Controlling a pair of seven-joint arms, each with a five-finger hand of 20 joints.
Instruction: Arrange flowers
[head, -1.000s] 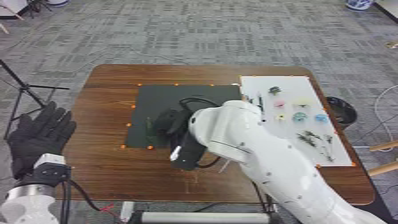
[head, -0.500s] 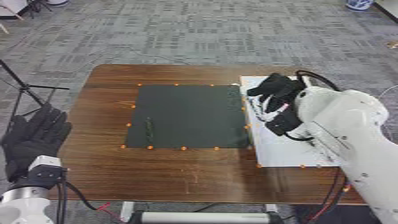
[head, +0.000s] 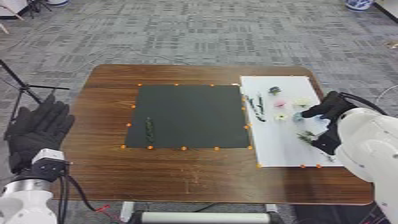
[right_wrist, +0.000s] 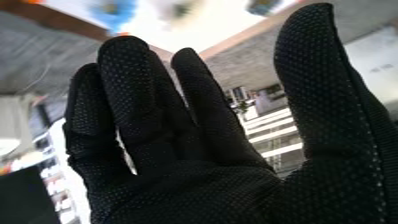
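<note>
Head view: the right hand (head: 334, 107) is above the far-right side of the white sheet (head: 280, 150), which lies on the brown wooden counter (head: 169, 175). Just beside its fingertips, toward the left hand's side, is the blue flower (head: 299, 116); whether they touch, I cannot tell. Near the hand, a little farther toward the left hand's side, lie the small pale yellow flower (head: 281, 117) and the pink flower (head: 280, 104). The cream flower (head: 303, 102) is near the hand too, and the dark flower (head: 274, 90) lies farther forward of it. Leafy sprigs (head: 307, 137) lie close beside the hand, partly behind it, and long green stems (head: 259, 107) lie well apart from it, along the sheet's edge. Farther from that hand, a green sprig (head: 149, 131) lies on the black sheet (head: 191, 117), between the two hands. The left hand (head: 37, 127) is beside the counter, palm up, fingers straight and apart.

Right wrist view: the right hand (right_wrist: 191, 192) has its fingers (right_wrist: 142, 105) straight, with the thumb (right_wrist: 311, 75) well apart from them. Beyond the fingertips is a blurred blue shape (right_wrist: 114, 12) on the white sheet.
</note>
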